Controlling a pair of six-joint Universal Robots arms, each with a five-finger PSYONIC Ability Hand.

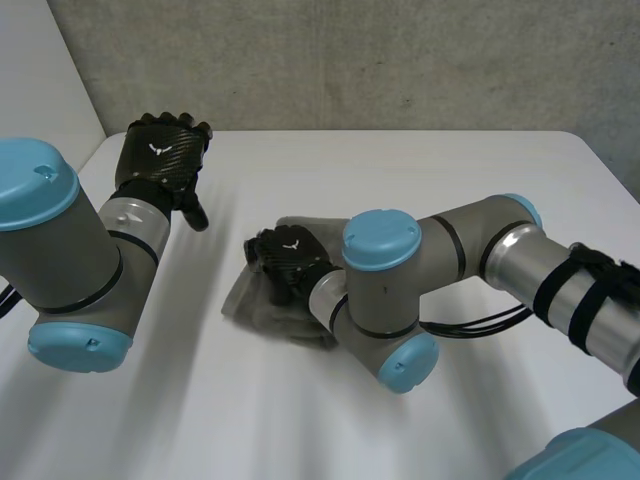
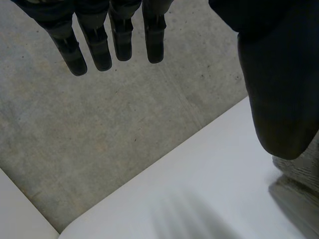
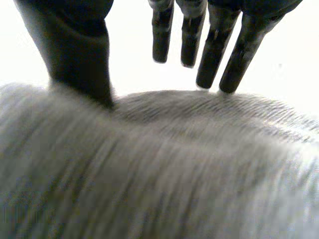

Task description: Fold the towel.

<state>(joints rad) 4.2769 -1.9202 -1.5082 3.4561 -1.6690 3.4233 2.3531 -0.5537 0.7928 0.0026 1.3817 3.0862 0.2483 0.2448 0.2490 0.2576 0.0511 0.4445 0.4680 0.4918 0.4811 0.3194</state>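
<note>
The grey towel lies folded in a layered bundle near the middle of the white counter. My right hand rests on top of it with its fingers straight and spread. Their tips are at the cloth's edge and the thumb touches the bundle, pinching nothing. My right arm crosses the towel's near side and hides part of it in the head view. My left hand hangs above the counter's far left corner, well apart from the towel, its fingers straight and parted, holding nothing. A grey concrete wall stands behind the counter's far edge.
</note>
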